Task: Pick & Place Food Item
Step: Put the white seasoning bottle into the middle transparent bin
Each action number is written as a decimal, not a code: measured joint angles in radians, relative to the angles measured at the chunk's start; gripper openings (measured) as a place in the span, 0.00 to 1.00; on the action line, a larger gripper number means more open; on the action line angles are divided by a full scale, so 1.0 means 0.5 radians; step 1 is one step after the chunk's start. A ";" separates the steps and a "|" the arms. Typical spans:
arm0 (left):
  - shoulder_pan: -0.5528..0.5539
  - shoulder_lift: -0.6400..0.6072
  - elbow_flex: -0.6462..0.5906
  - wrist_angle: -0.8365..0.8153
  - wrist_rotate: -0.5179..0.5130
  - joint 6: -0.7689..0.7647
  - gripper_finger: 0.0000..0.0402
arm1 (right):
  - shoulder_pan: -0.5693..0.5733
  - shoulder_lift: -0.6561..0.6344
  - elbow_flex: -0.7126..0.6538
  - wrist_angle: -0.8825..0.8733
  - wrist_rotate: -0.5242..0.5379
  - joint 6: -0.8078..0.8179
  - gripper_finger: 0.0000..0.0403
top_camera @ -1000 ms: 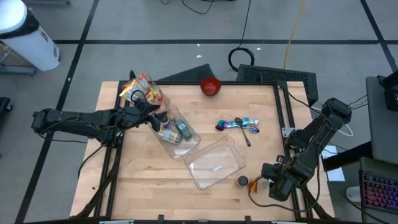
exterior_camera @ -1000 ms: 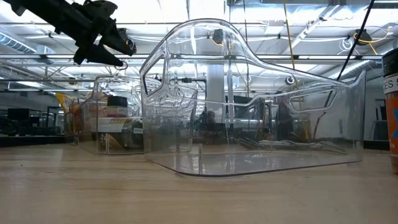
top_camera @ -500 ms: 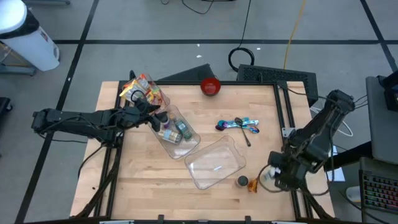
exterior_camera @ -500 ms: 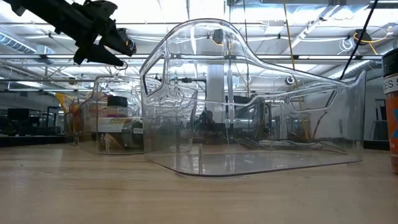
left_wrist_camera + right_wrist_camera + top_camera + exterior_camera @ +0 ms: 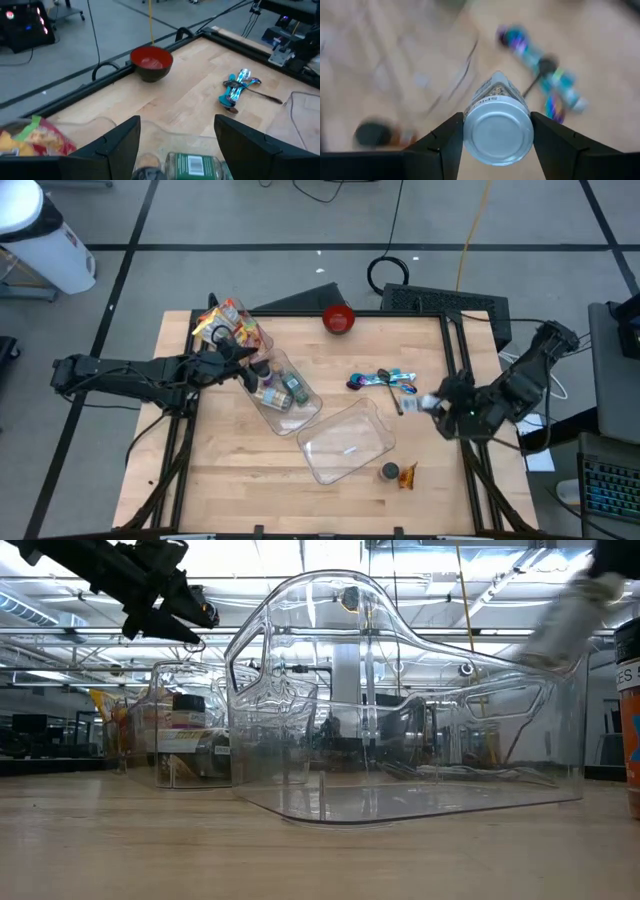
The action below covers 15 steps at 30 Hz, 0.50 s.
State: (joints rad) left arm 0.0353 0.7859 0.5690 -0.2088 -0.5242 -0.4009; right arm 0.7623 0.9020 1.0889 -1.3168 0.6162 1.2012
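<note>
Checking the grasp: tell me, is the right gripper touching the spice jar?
Touching. The right wrist view shows the right gripper fingers pressed against both sides of the spice jar.

Very little text can be read. In the right wrist view, a white spice jar (image 5: pixel 498 127) shows the letters "SPI" on its label, just above its silver cap. In the low view, an orange-and-white container (image 5: pixel 629 705) at the 3 o'clock edge carries dark letters resembling "ES". A green-labelled jar (image 5: pixel 192 166) in the left wrist view bears print too small to read.
</note>
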 joint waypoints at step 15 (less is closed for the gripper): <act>0.192 0.661 0.214 0.483 0.337 0.638 0.73 | -1.077 0.289 0.002 1.596 -0.243 -1.940 0.47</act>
State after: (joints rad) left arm 0.1314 1.1163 0.6760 0.0325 -0.3556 -0.0817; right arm 0.2238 1.0465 1.0901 -0.5188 0.4948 0.2313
